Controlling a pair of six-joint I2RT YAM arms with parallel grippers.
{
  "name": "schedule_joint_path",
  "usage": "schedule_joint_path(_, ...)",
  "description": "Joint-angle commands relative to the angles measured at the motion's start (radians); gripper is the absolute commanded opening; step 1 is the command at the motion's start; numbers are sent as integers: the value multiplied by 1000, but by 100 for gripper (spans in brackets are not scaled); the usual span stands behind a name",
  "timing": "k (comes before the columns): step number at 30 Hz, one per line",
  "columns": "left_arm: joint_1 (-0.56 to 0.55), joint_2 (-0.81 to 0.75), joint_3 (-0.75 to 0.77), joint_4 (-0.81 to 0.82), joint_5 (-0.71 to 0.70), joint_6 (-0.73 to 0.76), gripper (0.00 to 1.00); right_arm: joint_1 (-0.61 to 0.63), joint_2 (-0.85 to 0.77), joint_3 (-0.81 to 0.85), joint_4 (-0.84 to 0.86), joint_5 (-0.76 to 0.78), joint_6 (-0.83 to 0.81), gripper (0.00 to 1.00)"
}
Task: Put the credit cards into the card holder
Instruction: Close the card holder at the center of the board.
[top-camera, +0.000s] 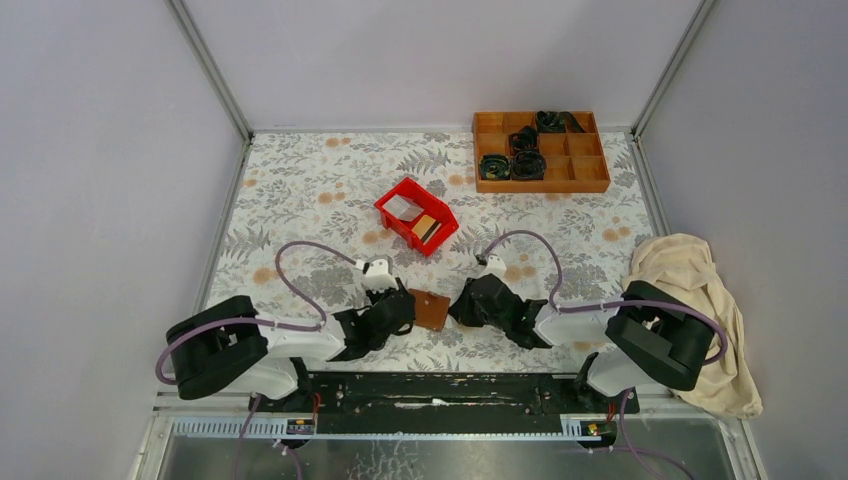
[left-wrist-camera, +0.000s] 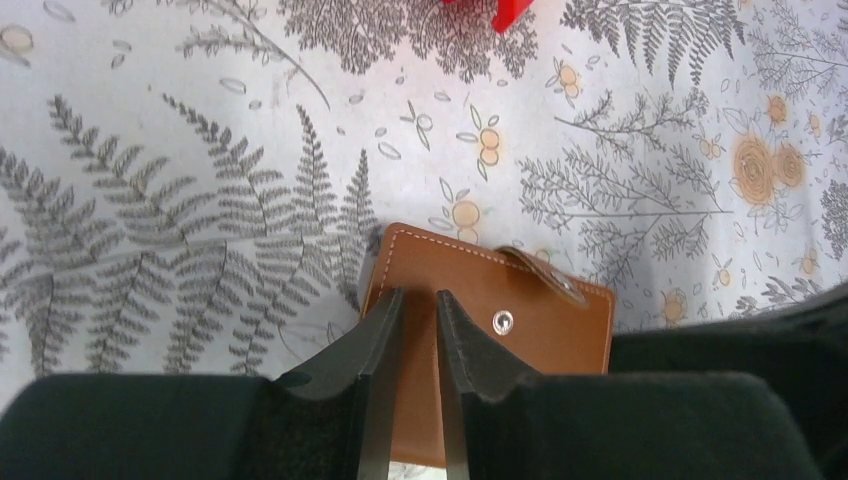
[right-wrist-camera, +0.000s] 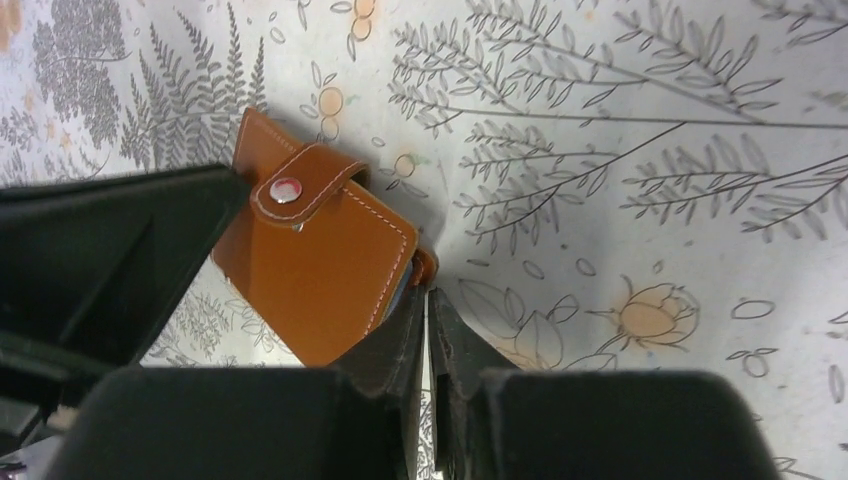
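Nearest you, both arms meet over the card holder (left-wrist-camera: 520, 300), which lies on the bench (left-wrist-camera: 150, 120) just ahead of the bases, between the two wrists. The left end effector (left-wrist-camera: 420, 320) sits on top of the holder's brown face with its jaws a narrow slit apart. You see leather through the gap, but I cannot tell if it clamps anything or only presses down. The right end effector (right-wrist-camera: 427, 305) is closed almost fully onto the holder's opposite edge, apparently nipping one leaf, with a sliver of pale lining showing beside it. The strap (left-wrist-camera: 545, 275) looks lifted off the stud (left-wrist-camera: 503, 321), so the holder is probably unsnapped but not spread open.

Risks:
- The pinch is shallow and at a corner, so a pull could slip off the leaf.
- If the left side is not really pinning the holder, it slides or flips instead of opening.
- The two wrists are crowded, so contact between them is likely if either swings.

Further out, the white card (top-camera: 403, 207) and the gold-tan card (top-camera: 426, 229) lie inside the red bin (top-camera: 434, 203), well apart from the holder. Freeing an arm to fetch one may let the holder fall shut.

A cloth (top-camera: 690, 290) lies bunched at the right. The orange tray (top-camera: 560, 188) at the far edge is irrelevant.
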Motion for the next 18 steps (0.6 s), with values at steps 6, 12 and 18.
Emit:
schedule_joint_path(6,129,150,88,181,193,269,27,87,23,-3,38,64,76,11)
schedule_joint_path(12,159,222,161,211,239,307,27,125,55,20,31,90,91,11)
schedule_joint_path(18,183,140,163,187,202,308,33,140,5,7,-39,146,85,17)
